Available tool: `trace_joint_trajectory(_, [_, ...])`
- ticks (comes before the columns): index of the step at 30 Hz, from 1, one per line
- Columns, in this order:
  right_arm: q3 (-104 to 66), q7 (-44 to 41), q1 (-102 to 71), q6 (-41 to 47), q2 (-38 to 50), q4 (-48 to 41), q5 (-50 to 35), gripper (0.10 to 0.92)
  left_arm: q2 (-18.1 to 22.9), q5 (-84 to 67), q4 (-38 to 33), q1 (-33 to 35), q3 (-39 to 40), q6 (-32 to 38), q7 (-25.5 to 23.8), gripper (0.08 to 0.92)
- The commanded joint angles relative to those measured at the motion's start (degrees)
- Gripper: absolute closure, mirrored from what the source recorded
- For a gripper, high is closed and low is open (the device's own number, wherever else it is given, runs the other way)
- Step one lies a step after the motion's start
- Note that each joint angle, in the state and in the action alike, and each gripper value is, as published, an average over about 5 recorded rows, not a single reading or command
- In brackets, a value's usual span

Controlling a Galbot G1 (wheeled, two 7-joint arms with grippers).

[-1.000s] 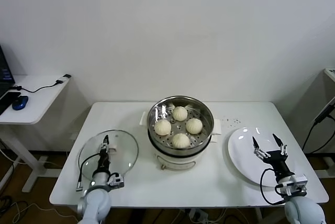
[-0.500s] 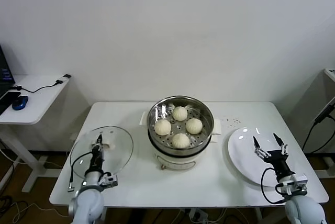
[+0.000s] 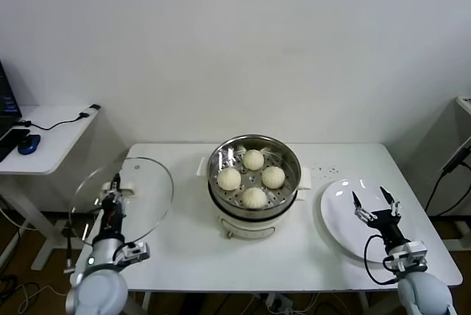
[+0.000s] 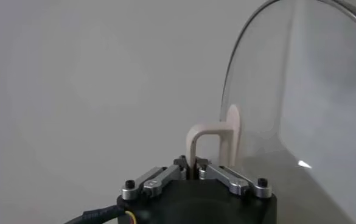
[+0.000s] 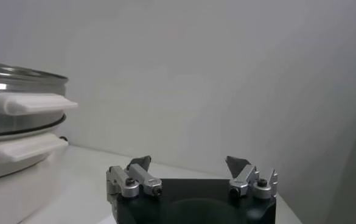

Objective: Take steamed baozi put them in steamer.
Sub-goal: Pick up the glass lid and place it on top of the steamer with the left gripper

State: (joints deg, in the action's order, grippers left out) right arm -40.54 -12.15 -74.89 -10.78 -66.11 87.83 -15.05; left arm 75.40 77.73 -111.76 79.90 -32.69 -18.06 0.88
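A white worktop (image 3: 176, 249) stands against a plain white wall. Four steamed baozi (image 3: 253, 178) sit inside the steel steamer (image 3: 254, 154) at its centre. The left end effector (image 3: 112, 196) pinches the white handle (image 4: 213, 141) of a glass lid (image 3: 129, 196), held tilted off the worktop's left edge. The right end effector (image 3: 374, 207) hovers spread wide above an empty white plate (image 3: 340, 216). The narrow pinch could let the lid swing, slip and fall.
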Motion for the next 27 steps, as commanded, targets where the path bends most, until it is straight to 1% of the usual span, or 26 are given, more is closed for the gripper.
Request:
trace_joint_trajectory(1, [1.1, 0.4, 1.6, 0.1, 0.6, -1.3, 1.1, 0.203, -10.0, -0.1, -15.3, -0.8, 10.0, -19.0, -8.4, 0.852])
trace_joint_trajectory(4, [1.8, 0.6, 1.9, 0.2, 1.0, -1.5, 1.7, 0.203, -11.0, 2.8, -15.1, -6.4, 17.3, -23.6, -14.9, 0.852])
trace_joint_trajectory(7, [2.2, 0.6, 2.1, 0.2, 0.8, -1.9, 2.3, 0.203, -10.0, 8.0, -14.2, -12.5, 25.0, -26.2, -21.5, 0.852])
trace_joint_trajectory(9, [2.1, 0.6, 2.1, 0.2, 0.6, -2.1, 2.7, 0.203, -7.7, 12.2, -12.9, -16.3, 29.2, -26.7, -24.8, 0.852])
trace_joint_trajectory(12, [1.6, 0.6, 2.0, 0.1, 0.7, -2.7, 3.1, 0.203, -2.6, 17.1, -10.0, -22.0, 34.5, -26.9, -28.2, 0.852])
trace_joint_trajectory(16, [0.6, 0.5, 2.0, -0.2, 1.1, -3.7, 3.1, 0.203, 3.8, 20.1, -5.0, -27.4, 39.4, -26.9, -29.7, 0.852])
trace_joint_trajectory(20, [-0.2, 0.5, 1.9, -0.3, 1.1, -3.9, 3.0, 0.203, 9.4, 21.2, 0.0, -29.9, 41.8, -26.9, -29.0, 0.852])
trace_joint_trajectory(24, [-0.7, 0.4, 1.7, -0.5, 0.8, -4.0, 3.1, 0.203, 13.7, 21.5, 4.8, -30.9, 43.2, -26.9, -27.5, 0.852])
trace_joint_trajectory(27, [-0.9, 0.3, 1.8, -0.7, 0.5, -4.3, 3.3, 0.203, 16.0, 21.8, 8.4, -31.2, 44.2, -26.9, -26.0, 0.852])
